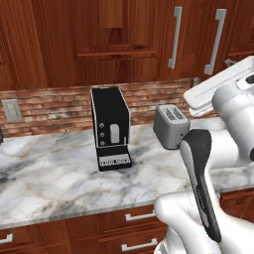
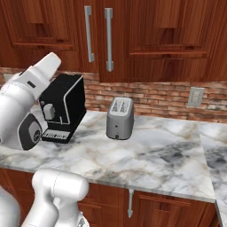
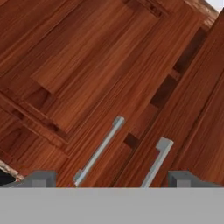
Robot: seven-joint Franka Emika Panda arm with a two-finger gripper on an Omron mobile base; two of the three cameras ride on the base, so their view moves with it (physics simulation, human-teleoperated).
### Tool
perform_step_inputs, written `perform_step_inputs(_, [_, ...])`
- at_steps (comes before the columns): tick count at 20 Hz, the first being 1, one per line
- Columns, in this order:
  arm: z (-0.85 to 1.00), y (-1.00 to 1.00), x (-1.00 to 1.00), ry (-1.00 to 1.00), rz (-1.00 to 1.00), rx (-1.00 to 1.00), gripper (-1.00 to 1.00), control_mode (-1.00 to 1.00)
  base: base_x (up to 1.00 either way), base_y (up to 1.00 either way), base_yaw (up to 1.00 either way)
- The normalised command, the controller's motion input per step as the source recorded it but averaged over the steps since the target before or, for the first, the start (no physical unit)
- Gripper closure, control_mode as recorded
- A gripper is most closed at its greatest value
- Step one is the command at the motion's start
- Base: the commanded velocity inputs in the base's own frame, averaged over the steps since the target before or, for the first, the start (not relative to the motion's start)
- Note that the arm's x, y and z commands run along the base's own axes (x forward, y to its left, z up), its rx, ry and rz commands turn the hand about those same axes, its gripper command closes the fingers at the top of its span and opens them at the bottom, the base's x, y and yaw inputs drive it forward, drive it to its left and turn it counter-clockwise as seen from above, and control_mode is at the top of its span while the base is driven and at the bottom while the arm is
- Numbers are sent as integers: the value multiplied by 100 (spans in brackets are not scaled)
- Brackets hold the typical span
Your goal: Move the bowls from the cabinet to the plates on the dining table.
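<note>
Hand view shows the claw (image 3: 111,178) spread apart near the closed cabinet's (image 3: 87,78) two handles (image 3: 98,151), so it might snag the wrong one.

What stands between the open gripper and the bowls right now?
The cabinet doors are shut, so no bowl can be seen. The gripper, jaws wide apart, faces the two silver bar handles with nothing between it and them. The toaster and coffee machine stand lower, on the counter.

Coffee machine (image 1: 110,129) left of toaster (image 1: 170,126) on counter (image 1: 59,178) (cabinet (image 1: 124,34) above).
</note>
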Motion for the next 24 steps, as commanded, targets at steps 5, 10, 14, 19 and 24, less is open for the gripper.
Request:
perform_step_inputs(5, [0, 11, 0, 14, -22, 14, -100, -100, 0, 0, 0])
perform_step_inputs(10, [3, 12, 0, 21, -16, 25, -100, -100, 0, 0, 0])
perform_step_inputs(14, [11, 13, 0, 26, -11, 27, -100, -100, 0, 0, 0])
perform_step_inputs(19, [20, 13, 0, 29, -3, 27, -100, -100, 0, 0, 0])
perform_step_inputs(24, [25, 10, 0, 29, 0, 21, -100, -100, 0, 0, 0])
